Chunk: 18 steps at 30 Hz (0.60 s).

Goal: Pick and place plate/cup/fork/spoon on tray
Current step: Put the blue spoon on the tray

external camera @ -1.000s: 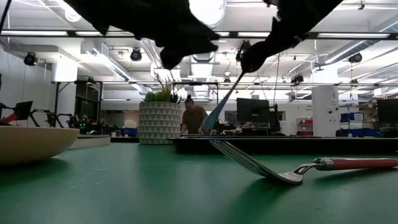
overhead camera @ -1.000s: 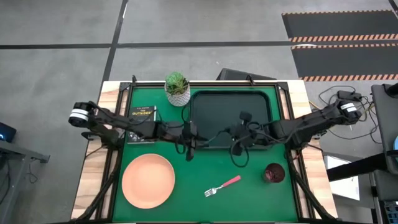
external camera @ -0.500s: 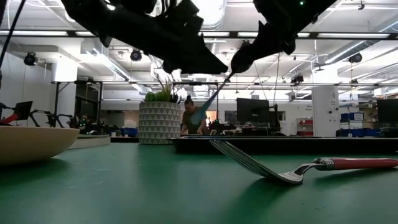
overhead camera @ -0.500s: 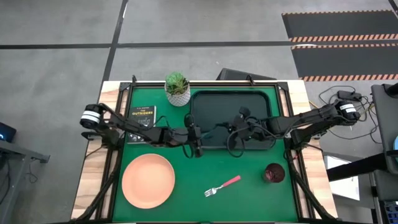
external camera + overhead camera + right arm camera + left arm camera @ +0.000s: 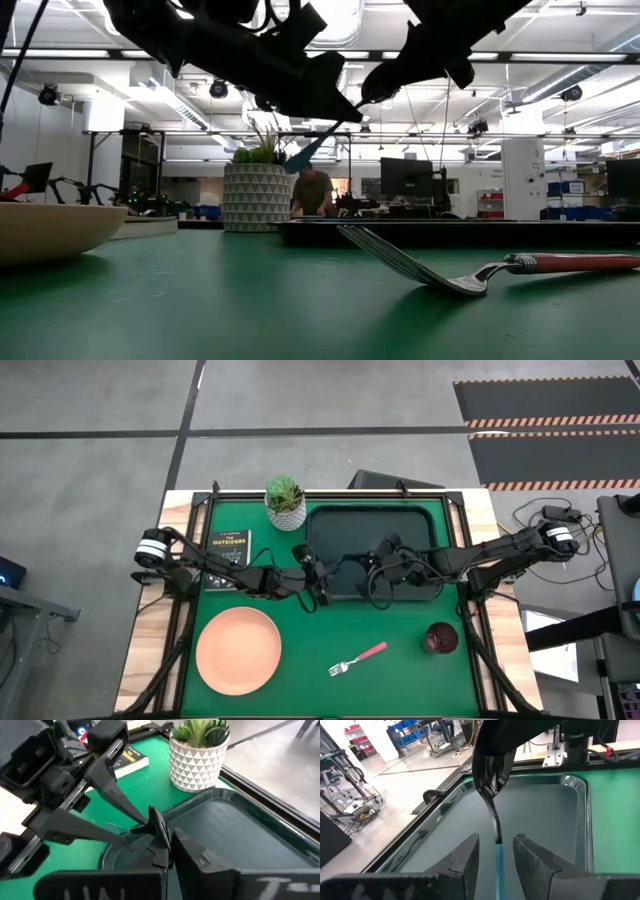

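1. Black and bare, the tray (image 5: 420, 520) holds nothing yet. It lies against one long edge of the table (image 5: 400, 685), rectangular, with rounded corners and a raised rim.
2. Only the spoon (image 5: 491, 780) is in play. It hangs in the air over the tray's side nearer the left arm, its dark glossy bowl uppermost and its thin light-blue handle pointing down.
3. The right gripper (image 5: 164, 851) is clamped on the spoon near the bowl.
4. The left gripper (image 5: 497, 855) has its fingers parted on either side of the handle, with a gap showing on both sides and nothing gripped.
5. I read this as a hand-over or a joint placing of the spoon. It has yet to land on the tray.
6. Three things are left to do:
   - the plate (image 5: 238, 651), wide, matte, salmon and shallow-rimmed, lies near the corner of the opposite long edge on the left arm's side;
   - the fork (image 5: 357, 658), with steel tines and a pink handle, lies flat midway along that edge;
   - the cup (image 5: 441, 638), small, round and maroon, stands towards the right arm's end.
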Each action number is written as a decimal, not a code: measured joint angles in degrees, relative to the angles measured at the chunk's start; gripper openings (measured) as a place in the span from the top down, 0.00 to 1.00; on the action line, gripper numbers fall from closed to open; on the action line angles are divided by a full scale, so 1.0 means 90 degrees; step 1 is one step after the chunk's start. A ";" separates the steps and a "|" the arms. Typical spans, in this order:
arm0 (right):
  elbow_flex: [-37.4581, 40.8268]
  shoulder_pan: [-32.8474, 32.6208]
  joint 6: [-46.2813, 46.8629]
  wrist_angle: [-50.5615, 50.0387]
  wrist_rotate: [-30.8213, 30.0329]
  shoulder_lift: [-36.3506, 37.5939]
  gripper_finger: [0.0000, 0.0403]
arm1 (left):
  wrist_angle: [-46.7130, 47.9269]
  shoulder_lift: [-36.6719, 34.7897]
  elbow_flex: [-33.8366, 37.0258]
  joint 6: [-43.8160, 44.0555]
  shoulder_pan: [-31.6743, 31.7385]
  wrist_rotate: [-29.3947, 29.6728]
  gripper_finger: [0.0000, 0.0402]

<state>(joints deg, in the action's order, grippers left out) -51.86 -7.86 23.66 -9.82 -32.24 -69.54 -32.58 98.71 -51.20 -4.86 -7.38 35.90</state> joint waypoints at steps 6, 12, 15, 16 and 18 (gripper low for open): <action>0.0000 0.0002 -0.0029 -0.0008 -0.0096 0.0000 0.98 | 0.0003 -0.0002 0.0000 0.0002 0.0002 0.0000 0.81; 0.0000 0.0002 -0.0091 -0.0008 -0.0100 0.0000 0.98 | 0.0009 -0.0002 0.0000 0.0214 0.0002 -0.0019 0.94; 0.0000 0.0002 -0.0149 -0.0008 -0.0107 0.0000 0.98 | 0.0009 -0.0002 0.0000 0.0614 0.0016 -0.0040 0.99; 0.0000 0.0002 -0.0191 -0.0008 -0.0103 0.0000 0.98 | 0.0008 -0.0002 0.0002 0.0722 0.0017 -0.0052 0.99; 0.0000 0.0002 -0.0201 -0.0010 -0.0103 0.0000 0.98 | 0.0012 -0.0002 0.0002 0.0879 0.0019 -0.0068 0.99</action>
<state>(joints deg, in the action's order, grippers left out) -51.86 -7.84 21.85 -9.91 -33.17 -69.54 -32.47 98.70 -51.18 3.05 -7.20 35.29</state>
